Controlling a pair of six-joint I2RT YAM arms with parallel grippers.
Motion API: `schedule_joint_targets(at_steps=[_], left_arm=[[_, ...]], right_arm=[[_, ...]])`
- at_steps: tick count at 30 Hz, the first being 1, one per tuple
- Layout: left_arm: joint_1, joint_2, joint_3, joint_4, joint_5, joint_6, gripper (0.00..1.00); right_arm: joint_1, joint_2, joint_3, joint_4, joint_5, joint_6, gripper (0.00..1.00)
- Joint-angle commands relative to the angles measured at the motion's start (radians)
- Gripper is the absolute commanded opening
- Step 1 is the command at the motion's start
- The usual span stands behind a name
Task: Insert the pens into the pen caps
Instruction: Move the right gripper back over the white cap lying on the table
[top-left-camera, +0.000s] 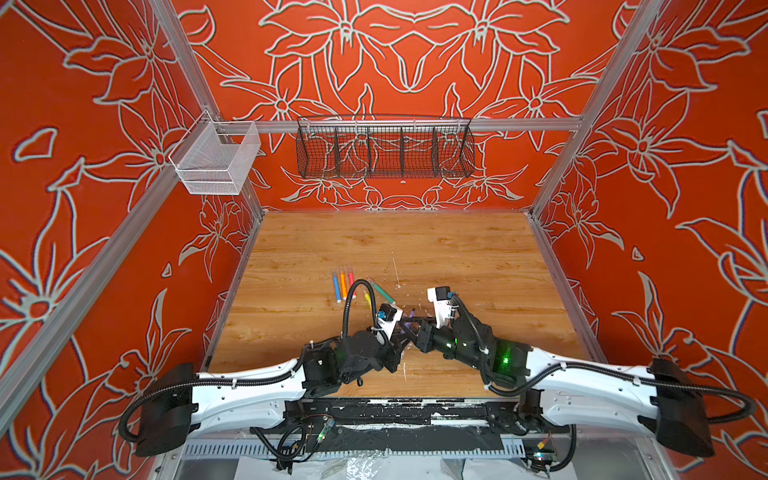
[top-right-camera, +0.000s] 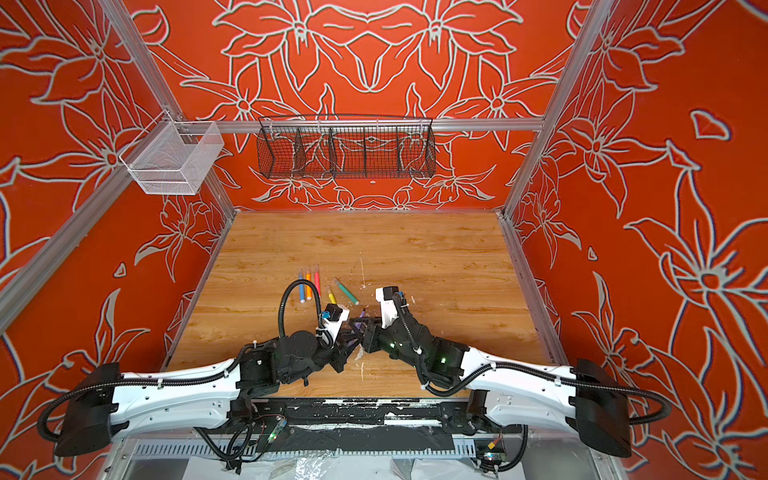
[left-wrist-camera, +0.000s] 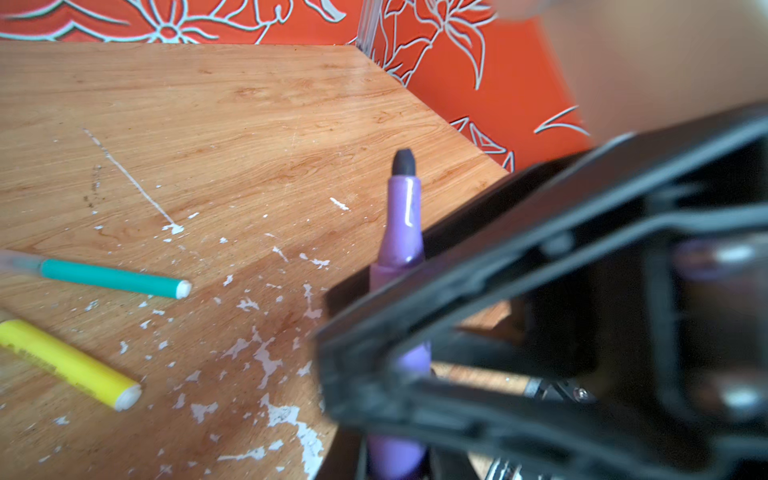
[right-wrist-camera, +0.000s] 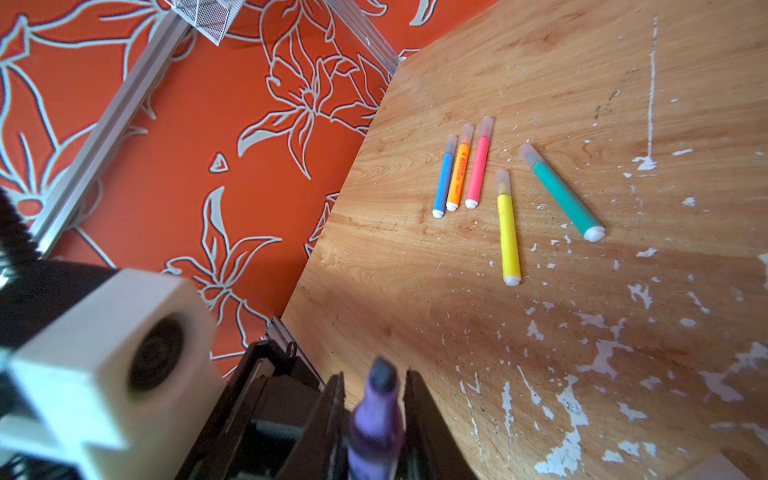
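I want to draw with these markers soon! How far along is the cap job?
Five look done: the blue, orange, pink, yellow and green pens lie on the table with clear caps on. In hand: the purple pen, tip bare, gripped by the left gripper, with the right gripper around its barrel. Left: capping purple; I can't see its cap.

Legible text, labels, brands, numbers: none.
- orange pen (right-wrist-camera: 458, 174): dark print line along barrel, too small to read.
- yellow pen (left-wrist-camera: 62, 361): faint print along barrel, blurred, unreadable.
- other pens: no markings seen.
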Motion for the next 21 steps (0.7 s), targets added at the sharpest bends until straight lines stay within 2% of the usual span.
schedule_joint_targets(at_steps=[1, 6, 9, 11, 13, 16, 19, 21], left_arm=[[0.051, -0.027, 0.053, -0.097, 0.010, -0.023, 0.00], [0.309, -0.035, 0.185, -0.336, 0.214, -0.107, 0.00], [0.412, 0.003, 0.303, -0.460, 0.229, -0.117, 0.00], [0.445, 0.059, 0.363, -0.506, 0.217, -0.116, 0.00], [0.454, 0.081, 0.362, -0.478, 0.184, -0.095, 0.00], [0.452, 0.084, 0.206, -0.234, 0.105, 0.000, 0.00], [0.460, 0.082, 0.151, -0.210, 0.048, 0.002, 0.00], [0.460, 0.079, 0.126, -0.174, 0.087, 0.013, 0.00]], right_arm=[[0.000, -0.108, 0.043, -0.206, 0.153, -0.031, 0.38], [0.000, -0.182, 0.072, -0.507, 0.272, -0.030, 0.41], [-0.002, -0.149, 0.071, -0.604, 0.275, -0.005, 0.45], [-0.001, -0.093, 0.079, -0.648, 0.254, 0.002, 0.47], [-0.001, -0.033, 0.094, -0.688, 0.243, 0.022, 0.48], [-0.001, 0.053, 0.108, -0.696, 0.218, 0.036, 0.50], [-0.002, 0.125, 0.131, -0.704, 0.210, 0.035, 0.52], [-0.001, 0.168, 0.140, -0.701, 0.215, 0.036, 0.55]])
